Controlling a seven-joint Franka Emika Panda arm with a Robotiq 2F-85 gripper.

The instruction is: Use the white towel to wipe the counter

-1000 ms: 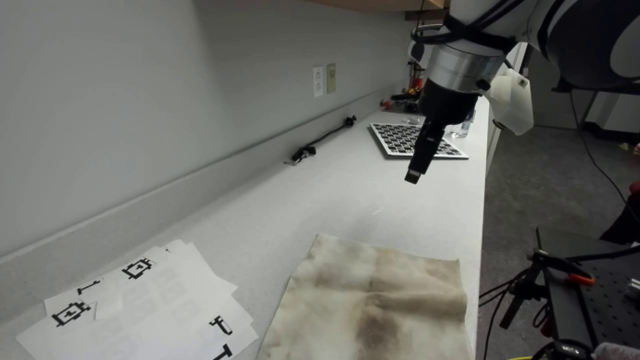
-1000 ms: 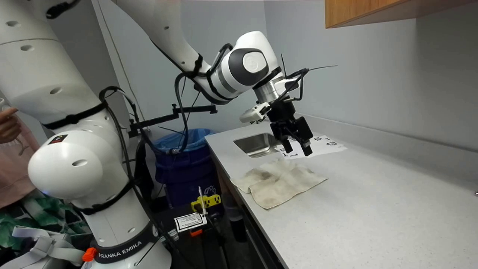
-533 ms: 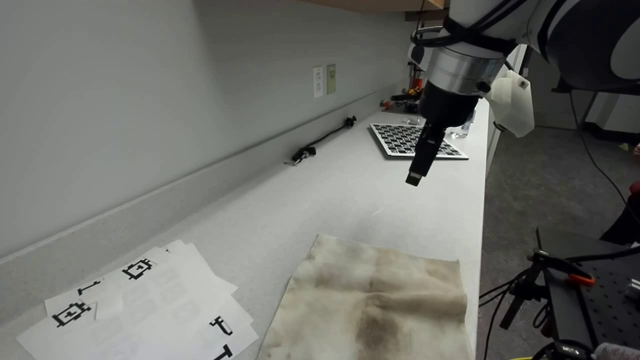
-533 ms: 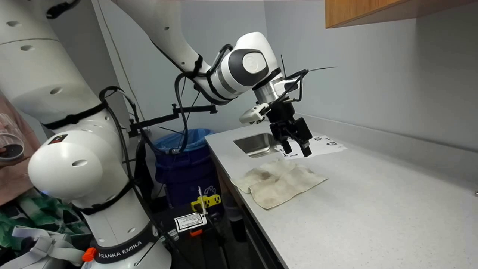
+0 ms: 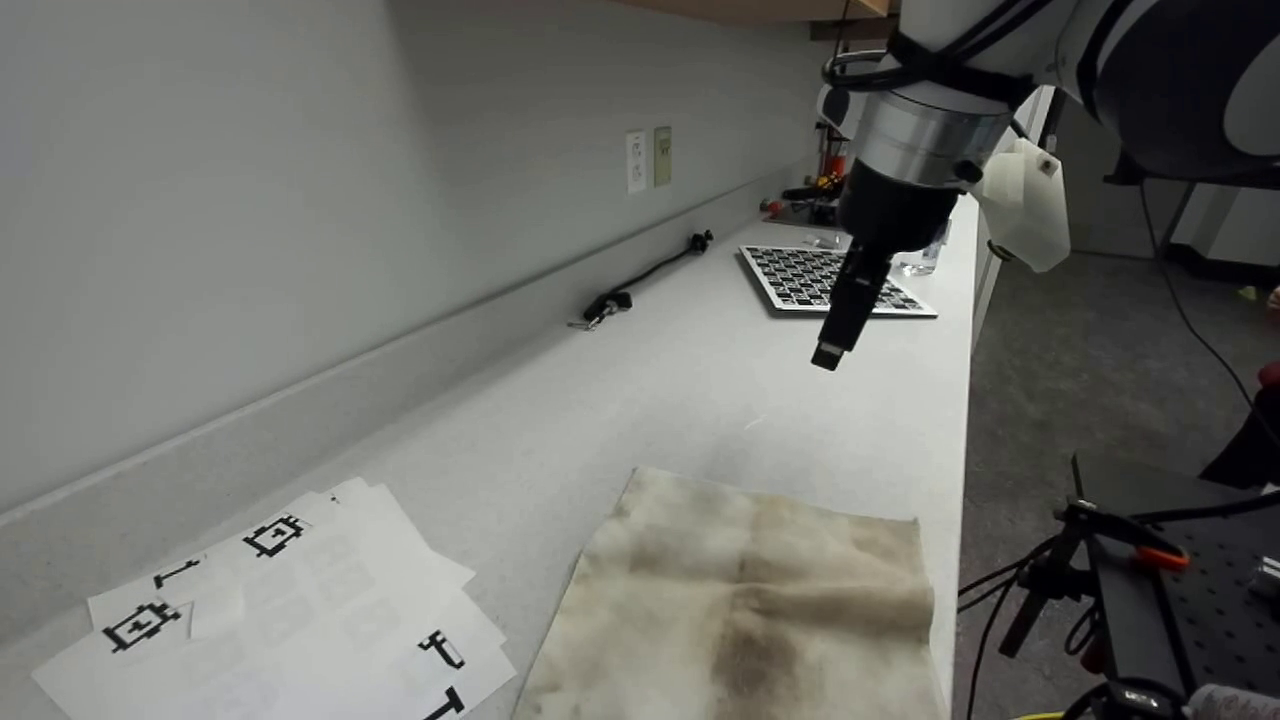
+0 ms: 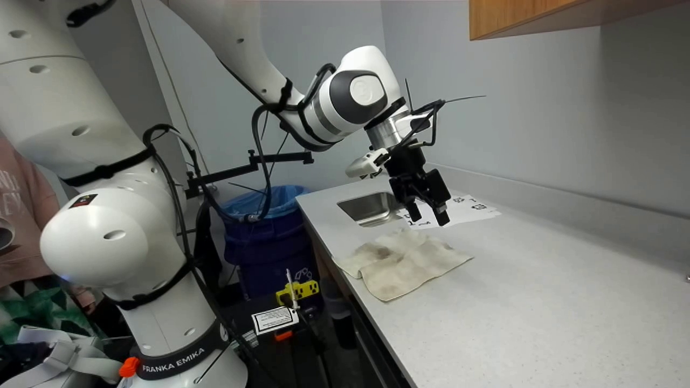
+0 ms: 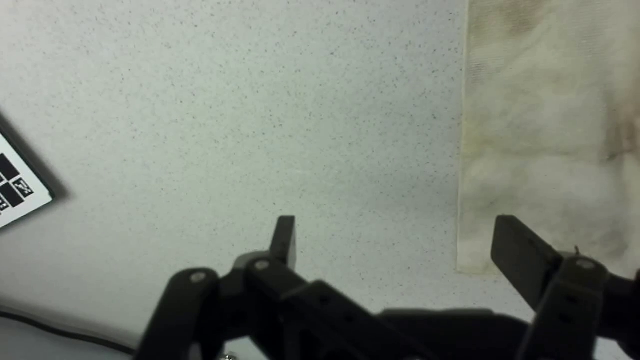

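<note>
The gripper (image 7: 395, 231) hangs above the counter (image 7: 280, 130), jaws spread and holding nothing, and the white towel (image 7: 545, 145) lies lower, mostly out past one finger. Closing straight down here would probably catch only its edge, which could slip out mid-wipe; well beyond the opposite finger, the checkered board (image 7: 21, 192) might get knocked by a long stroke.

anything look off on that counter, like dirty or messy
Yes, mildly. The white towel is rumpled and blotched with brown, odd for a wiping cloth. Beside it, the paper sheets overlap at uneven angles. A faint pale streak marks the counter; scratch or residue, I can't tell.
</note>
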